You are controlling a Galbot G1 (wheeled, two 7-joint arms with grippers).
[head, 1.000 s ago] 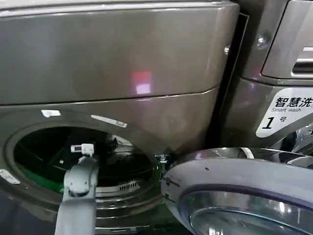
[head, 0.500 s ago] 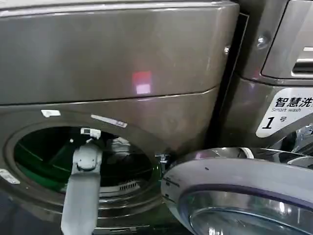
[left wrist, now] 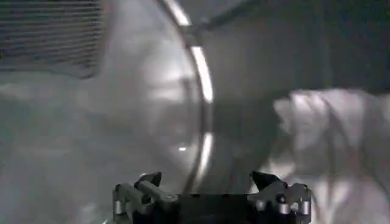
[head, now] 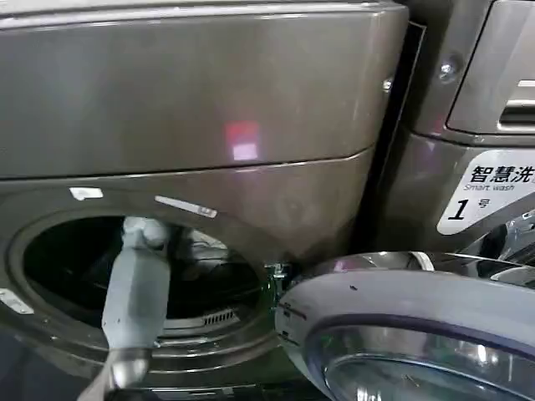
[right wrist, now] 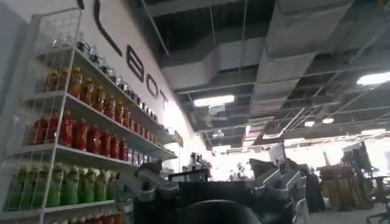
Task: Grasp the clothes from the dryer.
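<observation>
Clothes [left wrist: 332, 143] lie inside the dryer [head: 209, 100] drum, off to one side of the left gripper [left wrist: 210, 192], whose spread, empty fingers [left wrist: 146, 185] risk closing beside the fabric.

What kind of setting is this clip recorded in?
Likely a demo or lab hall: the dryer stands beside a second machine, and shelves of bottled drinks sit under exposed ceiling ducts.
</observation>
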